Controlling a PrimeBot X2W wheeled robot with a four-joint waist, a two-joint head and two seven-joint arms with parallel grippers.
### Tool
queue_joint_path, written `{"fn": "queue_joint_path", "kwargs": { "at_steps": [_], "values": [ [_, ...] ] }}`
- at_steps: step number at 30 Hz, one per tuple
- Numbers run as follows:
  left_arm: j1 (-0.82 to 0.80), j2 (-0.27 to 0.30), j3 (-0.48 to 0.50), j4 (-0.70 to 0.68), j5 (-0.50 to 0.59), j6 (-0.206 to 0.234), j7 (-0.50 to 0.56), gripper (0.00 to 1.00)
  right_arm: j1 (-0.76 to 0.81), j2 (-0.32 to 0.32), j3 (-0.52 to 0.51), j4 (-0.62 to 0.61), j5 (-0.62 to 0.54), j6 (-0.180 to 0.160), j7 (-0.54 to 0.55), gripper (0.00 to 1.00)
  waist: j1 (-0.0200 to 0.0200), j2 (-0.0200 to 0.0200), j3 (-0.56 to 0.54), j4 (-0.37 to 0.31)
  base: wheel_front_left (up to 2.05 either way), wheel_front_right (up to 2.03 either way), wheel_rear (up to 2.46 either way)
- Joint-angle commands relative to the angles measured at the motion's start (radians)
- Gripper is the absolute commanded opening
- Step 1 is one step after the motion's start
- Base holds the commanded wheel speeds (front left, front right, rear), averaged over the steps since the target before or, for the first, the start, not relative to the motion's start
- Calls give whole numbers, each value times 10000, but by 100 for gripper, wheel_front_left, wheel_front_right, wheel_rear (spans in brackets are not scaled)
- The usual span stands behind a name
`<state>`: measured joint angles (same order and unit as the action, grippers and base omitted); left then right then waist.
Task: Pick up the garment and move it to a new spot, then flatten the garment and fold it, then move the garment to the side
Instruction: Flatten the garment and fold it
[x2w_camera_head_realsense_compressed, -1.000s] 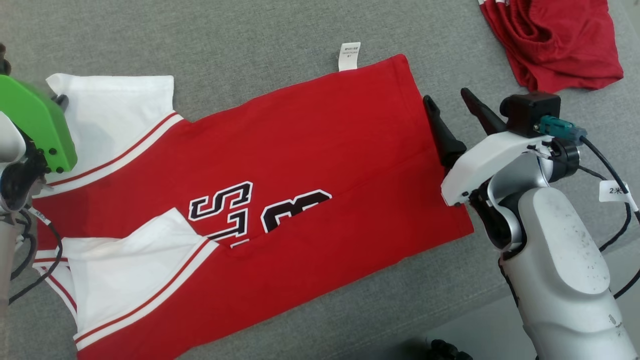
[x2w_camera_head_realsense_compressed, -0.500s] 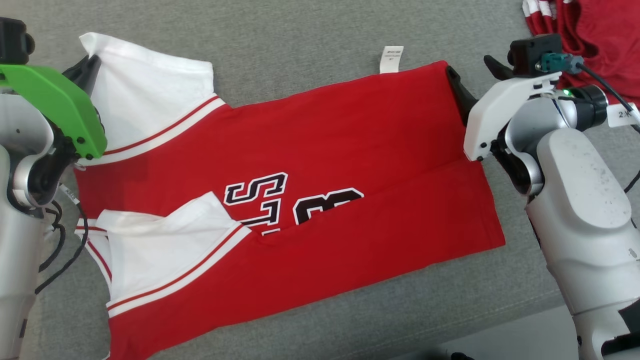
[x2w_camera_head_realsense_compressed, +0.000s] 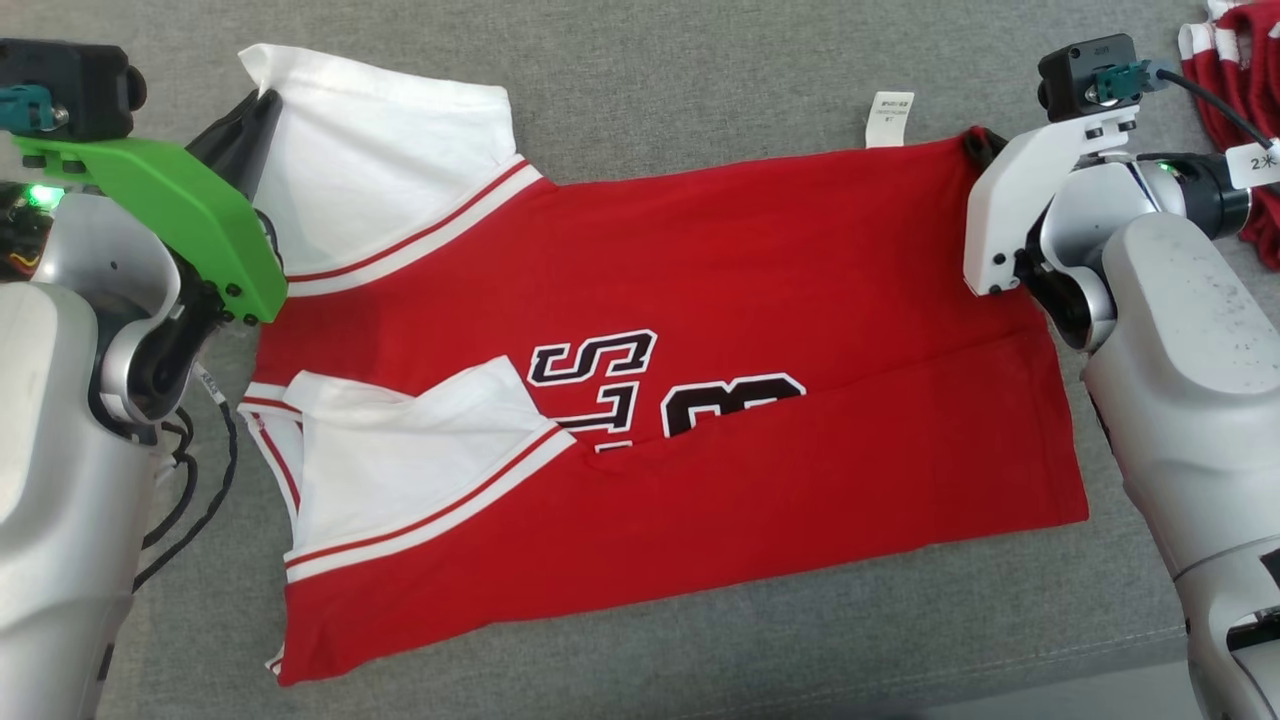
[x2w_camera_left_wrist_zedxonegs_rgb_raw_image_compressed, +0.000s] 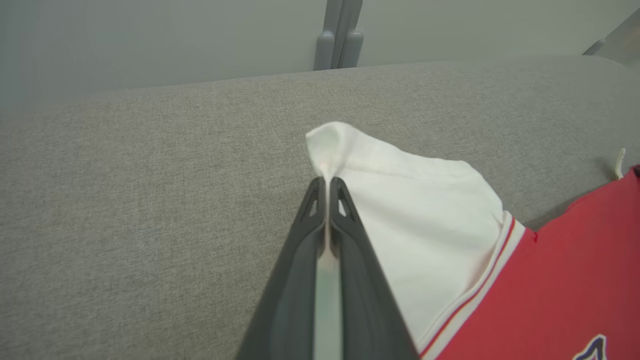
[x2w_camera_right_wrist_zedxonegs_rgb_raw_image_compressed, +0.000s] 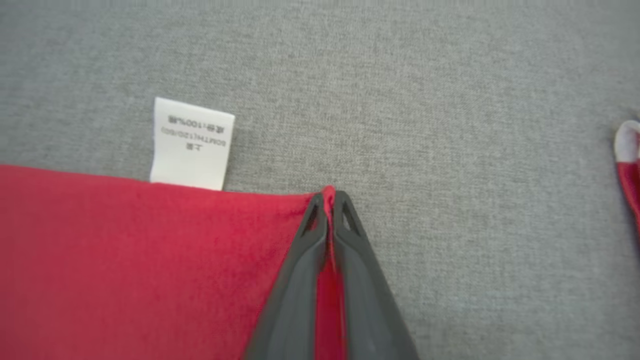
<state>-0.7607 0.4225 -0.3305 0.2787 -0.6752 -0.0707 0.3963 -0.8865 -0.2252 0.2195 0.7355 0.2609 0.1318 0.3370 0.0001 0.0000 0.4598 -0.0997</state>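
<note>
The garment (x2w_camera_head_realsense_compressed: 700, 300) is a red shirt with white sleeves and black-and-white lettering, spread across the grey cushion with its lower part folded up over the print. My left gripper (x2w_camera_head_realsense_compressed: 262, 100) is shut on the tip of the far white sleeve (x2w_camera_left_wrist_zedxonegs_rgb_raw_image_compressed: 425, 200); in the left wrist view the cloth is pinched between the dark fingers (x2w_camera_left_wrist_zedxonegs_rgb_raw_image_compressed: 345, 235). My right gripper (x2w_camera_head_realsense_compressed: 978, 143) is shut on the far hem corner of the garment (x2w_camera_right_wrist_zedxonegs_rgb_raw_image_compressed: 150, 260), where red cloth sits between the fingers (x2w_camera_right_wrist_zedxonegs_rgb_raw_image_compressed: 305, 250) in the right wrist view.
A white care label (x2w_camera_head_realsense_compressed: 889, 118) sticks out from the far hem, also seen as a label (x2w_camera_right_wrist_zedxonegs_rgb_raw_image_compressed: 192, 144) in the right wrist view. Another red garment (x2w_camera_head_realsense_compressed: 1235, 60) with white trim lies at the far right. The cushion's front edge (x2w_camera_head_realsense_compressed: 1050, 660) runs along the lower right.
The right gripper moved to the garment's far hem corner and shut on it. The head camera shifted, so the whole scene sits further right. The left gripper stays shut on the sleeve.
</note>
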Motion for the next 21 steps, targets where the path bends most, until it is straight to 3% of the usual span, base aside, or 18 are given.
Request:
{"fn": "queue_joint_path", "kwargs": {
  "at_steps": [1, 7, 12, 21],
  "values": [
    [128, -4, 1, 38, 2, -55, -123, 0, -88, -70, -13, 110, 9, -23, -206, 0, -1, 0, -103, 33, 0, 0, 0],
    [603, 56, 69, -243, -121, -107, -505, 0, 380, -111, 275, -141, 288, -21, -1077, 0, -1, 0, -614, 30, 0, 0, 0],
    [1812, 387, 129, -1187, -255, -41, -671, 0, 1383, -442, 634, -1034, 895, -21, -1511, 0, -1, 0, -1195, 54, 0, 0, 0],
    [4739, 802, 304, -3632, -539, 675, -692, 0, 3933, -1209, 295, -3387, 1365, -21, -1297, 0, -1, 0, -2196, 277, 0, 0, 0]
  ]
}}
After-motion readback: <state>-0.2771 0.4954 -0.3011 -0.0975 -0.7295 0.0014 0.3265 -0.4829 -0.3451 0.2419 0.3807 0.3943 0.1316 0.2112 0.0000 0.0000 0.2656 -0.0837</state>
